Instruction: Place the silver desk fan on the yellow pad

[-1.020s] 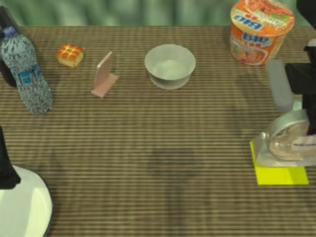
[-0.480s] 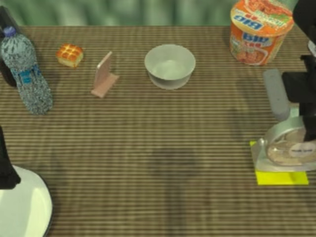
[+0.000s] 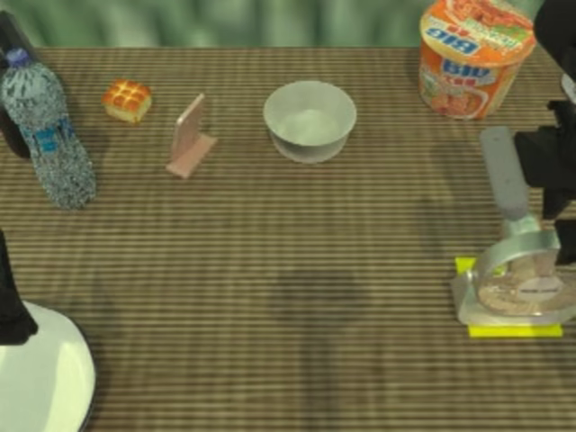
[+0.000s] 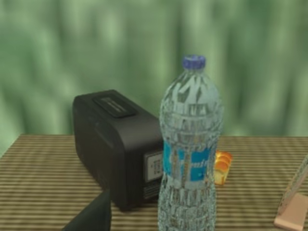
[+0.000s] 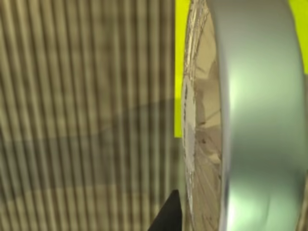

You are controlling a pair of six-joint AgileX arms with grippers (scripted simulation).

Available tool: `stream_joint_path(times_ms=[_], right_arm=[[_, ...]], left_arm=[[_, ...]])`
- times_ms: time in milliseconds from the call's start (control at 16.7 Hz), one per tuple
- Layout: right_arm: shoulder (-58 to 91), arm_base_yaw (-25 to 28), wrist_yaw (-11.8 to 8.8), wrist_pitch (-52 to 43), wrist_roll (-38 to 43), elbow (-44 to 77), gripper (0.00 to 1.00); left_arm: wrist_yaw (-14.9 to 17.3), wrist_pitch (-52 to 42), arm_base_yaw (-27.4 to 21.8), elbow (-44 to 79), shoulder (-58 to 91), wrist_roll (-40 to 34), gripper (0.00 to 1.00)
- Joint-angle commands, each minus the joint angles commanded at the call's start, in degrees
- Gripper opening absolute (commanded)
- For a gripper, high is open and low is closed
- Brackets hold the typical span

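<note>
The silver desk fan stands at the table's right edge on the yellow pad, which shows only as thin strips at the fan base's near and left sides. My right gripper reaches down over the fan from the right and is shut on its ring. In the right wrist view the silver ring and beige grille fill the right half of the picture, one dark fingertip lies against the grille face, and the other is hidden behind the ring. My left gripper is parked at the near left.
A water bottle and a black box stand at the far left, with a bread bun and a pink stand beside them. A pale bowl sits far centre, a noodle cup far right. A white rounded object fills the near left corner.
My right gripper has brought the fan down and toward the table's near edge. The fan's base now covers most of the yellow pad. The left arm has not moved.
</note>
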Motion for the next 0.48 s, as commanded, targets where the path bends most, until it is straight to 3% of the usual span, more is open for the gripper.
stream_joint_path(times_ms=[120,480], right_arm=[[0.0,0.0,0.0,0.0,0.0,0.0,0.98],[0.0,0.0,0.0,0.0,0.0,0.0,1.00]], left_arm=[[0.0,0.0,0.0,0.0,0.0,0.0,1.00],[0.0,0.0,0.0,0.0,0.0,0.0,1.00]])
